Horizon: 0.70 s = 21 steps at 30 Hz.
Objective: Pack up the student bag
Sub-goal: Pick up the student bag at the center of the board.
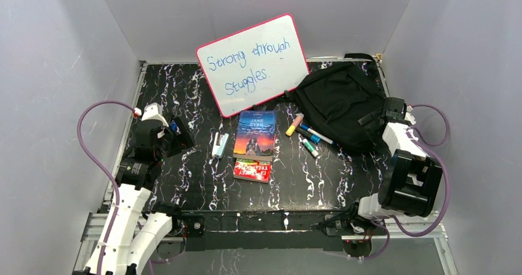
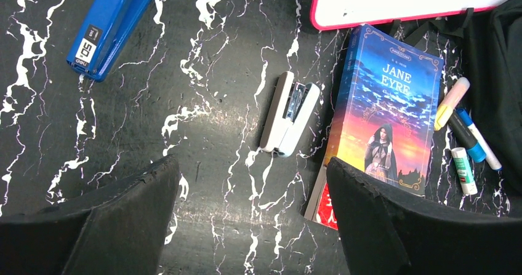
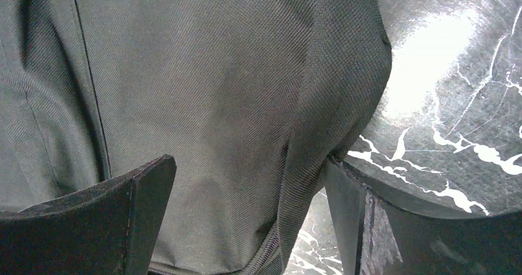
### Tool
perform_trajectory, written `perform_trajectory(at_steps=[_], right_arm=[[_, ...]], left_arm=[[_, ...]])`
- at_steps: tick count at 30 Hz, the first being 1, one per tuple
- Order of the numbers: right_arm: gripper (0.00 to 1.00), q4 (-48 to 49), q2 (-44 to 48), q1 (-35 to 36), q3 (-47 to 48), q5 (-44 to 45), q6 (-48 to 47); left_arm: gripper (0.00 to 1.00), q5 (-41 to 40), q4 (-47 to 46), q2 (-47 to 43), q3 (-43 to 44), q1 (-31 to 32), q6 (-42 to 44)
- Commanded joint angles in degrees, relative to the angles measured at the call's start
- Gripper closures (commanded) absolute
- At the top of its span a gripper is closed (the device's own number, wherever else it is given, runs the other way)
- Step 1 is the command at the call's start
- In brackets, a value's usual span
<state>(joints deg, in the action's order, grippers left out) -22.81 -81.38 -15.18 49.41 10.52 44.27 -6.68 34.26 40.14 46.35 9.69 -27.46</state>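
The student bag (image 1: 332,103) lies flat and floppy at the far right corner of the counter (image 1: 203,195). It is a wide black lump. Its long side runs from that corner out toward the middle of the counter.

The right jaws hang over the bag's right edge. They are wide apart and hold nothing. In the right wrist view, the dark cloth fills the space under and between them. Bare counter shows only on the right side. So the bag is straight below these jaws and a little to their left. A zip line peeks out at the bottom of that view, but I cannot tell where the bag's mouth is.

The left jaws are wide apart too, with nothing in them. They hang near the left edge of the counter, well apart from the bag. Below them lies a white stapler (image 2: 289,114). A blue stapler (image 2: 114,26) lies further off, and the Jane Eyre book (image 2: 388,115) is on the other side. The markers (image 1: 308,136) lie between the book and the bag, just beside the bag.

I think the right arm (image 1: 406,176) should take hold of the bag and open it, since it is right above it. The left arm (image 1: 138,164) is nearer the things that go in.
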Motion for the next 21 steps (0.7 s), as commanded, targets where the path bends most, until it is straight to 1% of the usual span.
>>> perform_trajectory(at_steps=[1,10,11,12,13,14,15,16,17,21], right_arm=[[0.01,7.12,-1.65,-0.63,-1.72,-0.19,1.61],[0.01,7.18,-6.39,-1.68,-1.81,-1.26,-0.04],[0.02,7.04,-6.68,-1.81,-1.92,-1.29,-0.25],[0.05,7.04,-6.95,-1.91,-2.06,-1.3,-0.44],[0.12,7.02,-7.1,-2.02,-2.18,-1.39,-0.61],[0.25,7.1,-7.1,-2.09,-2.33,-1.51,-0.74],[0.33,7.09,-7.0,-2.13,-2.44,-1.52,-0.87],[0.39,7.13,-6.72,-2.21,-2.55,-1.48,-1.09],[0.48,7.28,-6.26,-2.27,-2.64,-1.47,-1.44],[0.8,7.3,-3.2,-2.31,-1.55,-1.21,-2.9]], left_arm=[[0.15,-0.09,-1.01,-1.02,-0.12,-0.29,0.63],[0.15,-0.27,-0.92,-1.16,-0.14,-0.29,0.66],[0.15,-0.27,-0.87,-1.04,-0.08,-0.29,0.66],[0.15,-0.3,-0.89,-0.99,-0.07,-0.29,0.66],[0.15,-0.29,-0.89,-0.95,-0.05,-0.29,0.66],[0.15,-0.29,-0.94,-0.92,-0.04,-0.29,0.66],[0.15,-0.24,-0.91,-0.94,-0.05,-0.29,0.66],[0.15,-0.31,-0.93,-0.93,-0.08,-0.29,0.66],[0.15,-0.27,-0.93,-0.94,-0.09,-0.29,0.66],[0.15,-0.2,-0.9,-0.73,-0.12,-0.29,0.66]])
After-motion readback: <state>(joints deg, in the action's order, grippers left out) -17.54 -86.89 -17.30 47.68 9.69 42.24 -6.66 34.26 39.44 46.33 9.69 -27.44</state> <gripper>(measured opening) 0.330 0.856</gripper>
